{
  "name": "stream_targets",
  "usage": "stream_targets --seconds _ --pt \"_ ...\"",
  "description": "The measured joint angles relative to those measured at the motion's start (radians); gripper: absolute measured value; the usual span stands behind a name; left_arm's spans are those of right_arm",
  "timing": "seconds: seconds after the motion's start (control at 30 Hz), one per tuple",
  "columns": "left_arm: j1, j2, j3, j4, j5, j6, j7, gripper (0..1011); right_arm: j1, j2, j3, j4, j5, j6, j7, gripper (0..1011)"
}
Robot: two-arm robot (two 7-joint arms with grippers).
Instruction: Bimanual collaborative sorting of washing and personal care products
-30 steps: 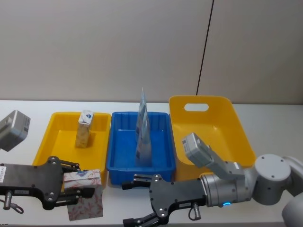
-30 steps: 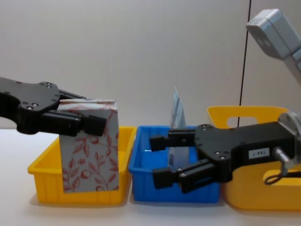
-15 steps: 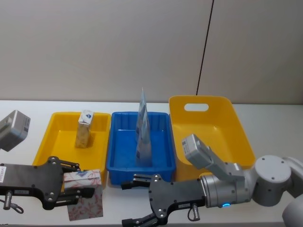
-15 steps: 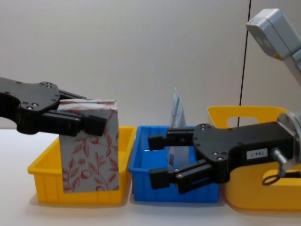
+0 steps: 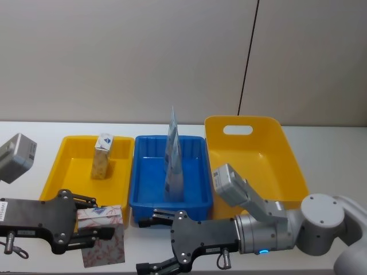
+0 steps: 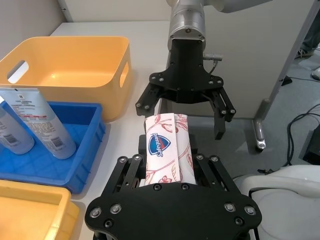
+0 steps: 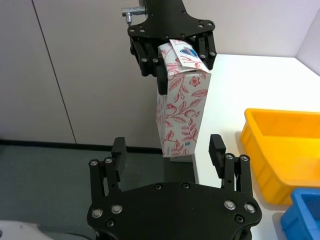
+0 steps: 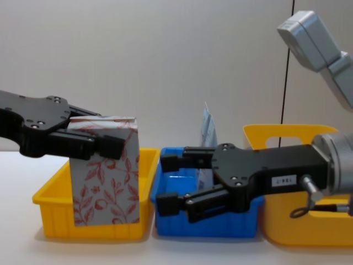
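The white-grey carton (image 5: 104,245) stood upright, a tall box with a folded gable top. Red leaves and vines were printed over its pale sides, and a blue shield mark (image 6: 158,145) with white lettering sat on the sloping top. It was at the near edge of the white table (image 5: 321,137), just in front of the left yellow bin (image 5: 71,169). Whether its base touched the tabletop could not be told. The left gripper (image 5: 100,220) was clamped on the carton's top, one black finger on each side, and in the chest view the carton (image 8: 105,179) hung below that gripper (image 8: 107,141).

Facing it from the right, the right gripper (image 5: 146,243) had its jaws spread wide, near the carton but apart from it. In the right wrist view the carton (image 7: 182,107) stood straight ahead, in line with the gap between the spread fingers (image 7: 118,150).

Behind them, a beige carton with a blue mark (image 5: 103,156) stood in the left yellow bin. Pale blue tubes (image 5: 174,154) stood on end in the blue bin (image 5: 198,200) in the middle. The right yellow bin (image 5: 258,149), with a handle slot, lay beside it.
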Motion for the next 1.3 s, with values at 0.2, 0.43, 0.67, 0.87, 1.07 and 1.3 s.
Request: stream_targets --seconds 0.2,0.43,0.67,0.87,1.07,1.3 --pt "0.000 0.000 0.000 0.000 0.000 0.000 0.000 369 -0.001 -0.013 -0.001 0.004 0.007 -0.001 -0.019 1000" --pt "0.000 0.000 0.000 0.000 0.000 0.000 0.000 369 0.001 -0.031 -0.006 0.017 0.010 -0.006 -0.042 1000" --pt "0.000 0.000 0.000 0.000 0.000 0.000 0.000 369 0.008 -0.052 -0.016 0.036 0.008 -0.014 -0.065 1000" --pt "0.000 0.000 0.000 0.000 0.000 0.000 0.000 369 0.014 -0.068 -0.025 0.054 0.003 -0.020 -0.079 1000" --pt "0.000 0.000 0.000 0.000 0.000 0.000 0.000 369 0.021 -0.086 -0.040 0.073 -0.002 -0.023 -0.087 1000" --pt "0.000 0.000 0.000 0.000 0.000 0.000 0.000 369 0.029 -0.104 -0.055 0.091 -0.005 -0.026 -0.094 1000"
